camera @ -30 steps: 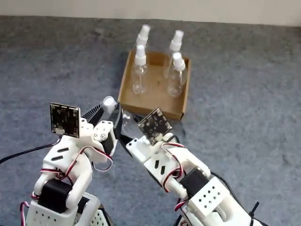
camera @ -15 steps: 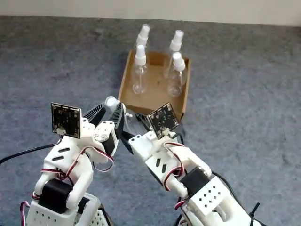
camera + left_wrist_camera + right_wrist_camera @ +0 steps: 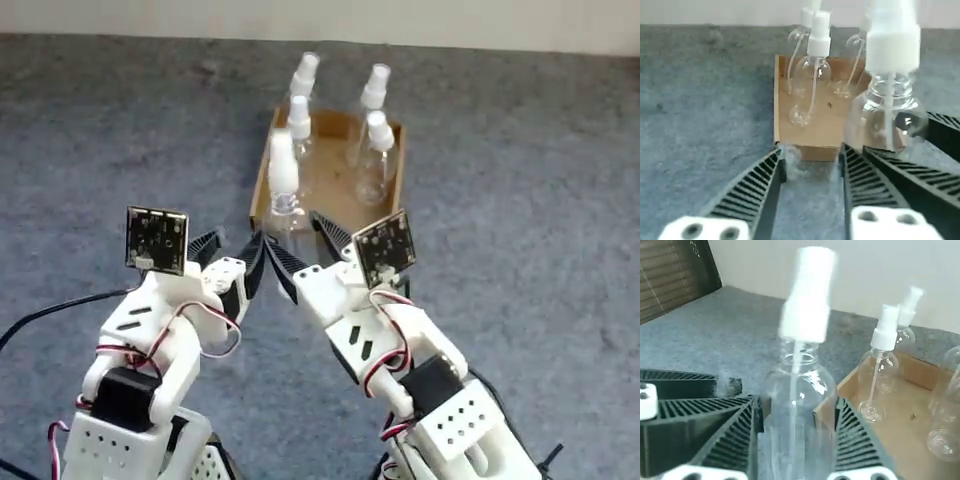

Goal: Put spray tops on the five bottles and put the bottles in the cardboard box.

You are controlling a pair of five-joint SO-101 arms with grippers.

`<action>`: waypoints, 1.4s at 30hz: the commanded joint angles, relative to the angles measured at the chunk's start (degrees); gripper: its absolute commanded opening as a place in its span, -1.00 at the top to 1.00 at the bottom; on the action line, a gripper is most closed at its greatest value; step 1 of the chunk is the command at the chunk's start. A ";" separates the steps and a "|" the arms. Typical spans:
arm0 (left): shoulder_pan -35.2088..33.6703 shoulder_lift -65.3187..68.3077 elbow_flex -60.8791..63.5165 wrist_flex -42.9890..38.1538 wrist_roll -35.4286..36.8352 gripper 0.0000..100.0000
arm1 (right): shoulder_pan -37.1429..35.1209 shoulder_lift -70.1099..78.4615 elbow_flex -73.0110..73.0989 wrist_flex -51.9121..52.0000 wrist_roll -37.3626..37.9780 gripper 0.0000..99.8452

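A clear bottle point(image 3: 285, 208) stands upright just in front of the cardboard box point(image 3: 396, 200), with my right gripper point(image 3: 298, 240) shut on its body. A white spray top point(image 3: 282, 165) sits on the bottle's neck, its tube hanging inside. In the right wrist view the bottle point(image 3: 797, 390) sits between the black fingers, the spray top point(image 3: 807, 295) above it. My left gripper point(image 3: 232, 250) is beside it, open, with nothing between its fingers. Its own view shows the bottle point(image 3: 887, 112) and spray top point(image 3: 892, 42) off to one side of the left gripper point(image 3: 812, 155).
Several clear bottles with spray tops point(image 3: 375, 160) stand inside the box point(image 3: 782, 100), toward its far side and left wall. Its near part has bare floor point(image 3: 335, 195). Grey carpet point(image 3: 520, 200) surrounds the box. Both arms crowd the space just in front of it.
The white spray top that was at the left gripper's tips now sits on the bottle. The right gripper has raised the bottle upright and moved it toward the box. The left gripper has let go.
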 commanded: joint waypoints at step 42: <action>-0.66 -0.13 6.46 -7.65 -14.51 0.37 | -1.71 20.18 -32.40 19.82 7.12 0.99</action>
